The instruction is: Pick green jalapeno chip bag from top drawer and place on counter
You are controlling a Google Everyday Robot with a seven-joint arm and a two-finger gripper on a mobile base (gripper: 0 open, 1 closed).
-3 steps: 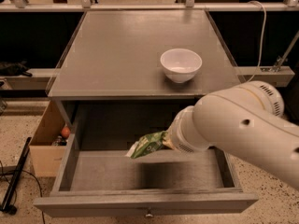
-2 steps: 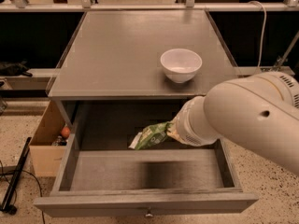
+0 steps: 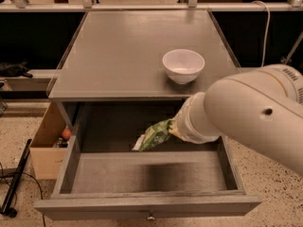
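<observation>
The green jalapeno chip bag (image 3: 154, 135) hangs in the air above the floor of the open top drawer (image 3: 142, 205), its whitish end pointing left. My gripper (image 3: 174, 129) is at the bag's right end, mostly hidden behind my large white arm (image 3: 246, 117), and is shut on the bag. The bag sits just below the front edge of the grey counter (image 3: 128, 56). The drawer's inside holds nothing else that I can see. Its small metal knob (image 3: 150, 216) shows at the bottom.
A white bowl (image 3: 183, 65) stands on the counter's right front part, just above my arm. A brown cardboard box (image 3: 47, 145) with small items sits on the floor left of the cabinet. A black pole (image 3: 14, 183) lies at far left.
My arm has lifted the bag up and slightly right.
</observation>
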